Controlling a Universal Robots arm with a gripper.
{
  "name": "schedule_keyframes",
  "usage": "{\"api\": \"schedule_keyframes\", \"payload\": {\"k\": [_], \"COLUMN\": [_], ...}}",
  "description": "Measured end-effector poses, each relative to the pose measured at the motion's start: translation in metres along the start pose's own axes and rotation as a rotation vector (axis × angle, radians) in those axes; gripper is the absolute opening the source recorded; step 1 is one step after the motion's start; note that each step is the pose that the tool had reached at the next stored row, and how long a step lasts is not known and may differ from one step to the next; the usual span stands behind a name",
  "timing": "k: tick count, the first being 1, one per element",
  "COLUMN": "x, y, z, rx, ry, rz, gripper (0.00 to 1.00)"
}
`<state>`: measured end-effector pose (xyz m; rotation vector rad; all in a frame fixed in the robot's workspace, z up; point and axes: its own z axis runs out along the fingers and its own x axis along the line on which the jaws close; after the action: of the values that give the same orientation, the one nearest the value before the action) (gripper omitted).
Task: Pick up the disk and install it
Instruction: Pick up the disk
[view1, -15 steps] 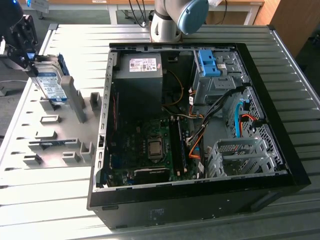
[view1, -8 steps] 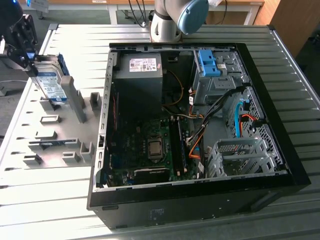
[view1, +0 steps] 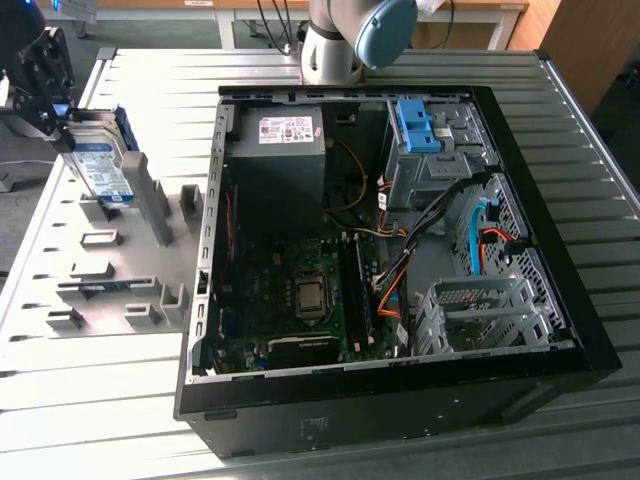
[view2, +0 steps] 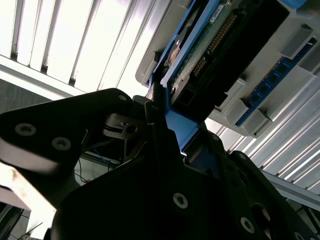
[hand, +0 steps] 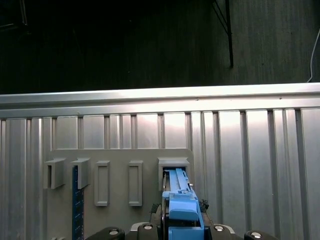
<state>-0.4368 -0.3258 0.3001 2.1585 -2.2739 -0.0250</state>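
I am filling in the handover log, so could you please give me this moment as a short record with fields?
Gripper: gripper shut on the disk's blue-railed edge, at the exterior view's left
Disk: the disk stands on edge, slightly tilted, at the grey holder rack, outside the computer case
Case: open, lying on the slatted table, motherboard exposed
Drive cage: empty metal cage inside the case, at the exterior view's lower right
Install: not yet done

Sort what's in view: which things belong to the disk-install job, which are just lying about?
Job: flat silver hard-drive disk with blue rails; black gripper; open black computer case; grey slotted holder plate.
Fitted in the case, not lying about: grey power-supply box; blue plastic bracket; dark motherboard.
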Motion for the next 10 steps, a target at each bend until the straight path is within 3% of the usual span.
{"api": "schedule_keyframes", "payload": {"k": [10], "x": [0.0000], "y": [0.0000], "z": [-0.0029], "rx": [0.0003], "ry": [-0.0002], "rz": [0.000], "gripper": [0.36]}}
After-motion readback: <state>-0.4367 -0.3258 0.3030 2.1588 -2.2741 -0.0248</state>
